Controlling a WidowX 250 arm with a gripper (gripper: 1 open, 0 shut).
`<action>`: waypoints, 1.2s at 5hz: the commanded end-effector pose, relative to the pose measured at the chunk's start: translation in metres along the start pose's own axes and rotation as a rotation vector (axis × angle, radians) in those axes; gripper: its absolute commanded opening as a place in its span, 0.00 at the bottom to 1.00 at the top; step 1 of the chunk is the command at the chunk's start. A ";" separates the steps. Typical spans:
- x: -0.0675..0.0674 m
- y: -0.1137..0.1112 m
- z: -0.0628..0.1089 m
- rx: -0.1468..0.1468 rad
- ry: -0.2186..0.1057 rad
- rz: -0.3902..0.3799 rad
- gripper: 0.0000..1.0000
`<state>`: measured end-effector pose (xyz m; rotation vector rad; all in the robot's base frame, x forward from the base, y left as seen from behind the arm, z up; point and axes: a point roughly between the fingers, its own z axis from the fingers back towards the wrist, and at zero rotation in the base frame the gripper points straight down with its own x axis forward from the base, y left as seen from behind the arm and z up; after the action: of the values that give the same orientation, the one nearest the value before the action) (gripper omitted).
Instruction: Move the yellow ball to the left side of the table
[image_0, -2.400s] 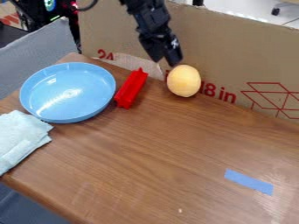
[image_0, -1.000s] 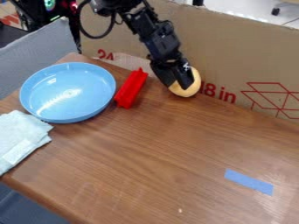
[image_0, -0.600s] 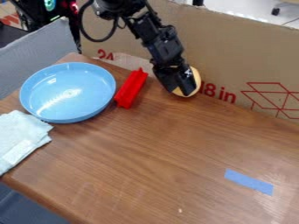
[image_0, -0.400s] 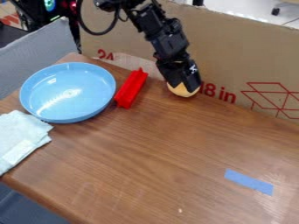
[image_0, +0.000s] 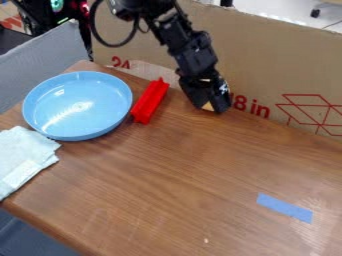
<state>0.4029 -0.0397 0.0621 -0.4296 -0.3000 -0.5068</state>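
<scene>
Peeking pale yellow-orange, the yellow ball (image_0: 218, 102) sits mostly hidden behind black fingers (image_0: 201, 95).

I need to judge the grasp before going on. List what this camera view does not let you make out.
- Ball: almost all hidden behind the gripper; only a pale sliver shows at its lower end.
- Grip: whether the fingers touch the ball cannot be told; the gripper's dark body covers the contact.
- Cloth: cut off by the left edge.
- Box print: partly hidden by the arm, too small to read fully.
</scene>
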 end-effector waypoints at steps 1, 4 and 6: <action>0.010 -0.028 0.037 0.058 -0.038 -0.033 1.00; -0.008 0.017 0.059 0.087 -0.043 -0.001 1.00; -0.009 0.013 0.036 0.117 0.005 -0.001 1.00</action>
<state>0.3909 -0.0098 0.0620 -0.3408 -0.2600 -0.4748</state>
